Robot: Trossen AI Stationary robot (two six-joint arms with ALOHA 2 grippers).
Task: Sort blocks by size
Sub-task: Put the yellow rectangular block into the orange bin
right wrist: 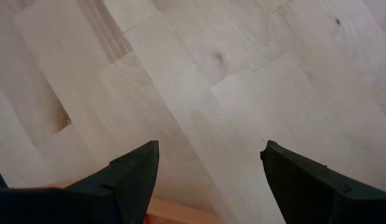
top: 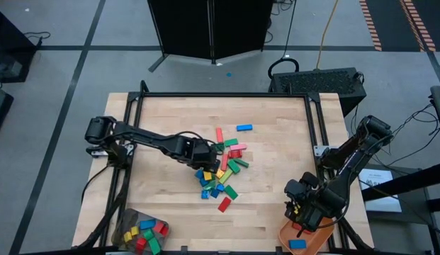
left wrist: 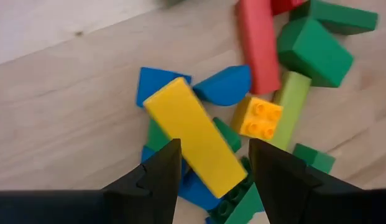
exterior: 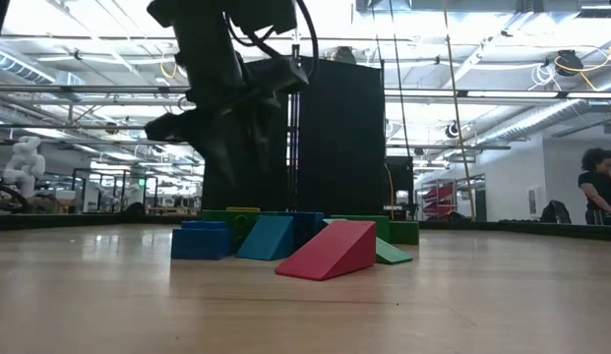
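**Left tool over a long yellow brick**

The left tool (left wrist: pixel 208 171) hangs over the pile of blocks (top: pixel 221 170) mid-desk, fingers apart either side of a long yellow brick (left wrist: pixel 196 138), not yet clamped. To do this well, I'd say it should drop straight and pinch across the narrow width. A small yellow studded brick (left wrist: pixel 258 118), a red bar (left wrist: pixel 258 43) and blue pieces crowd close and could get nudged. The right tool (top: pixel 302 210) waits released near the orange tray (top: pixel 313 243); a grey container (top: pixel 142 232) already holds some bricks.
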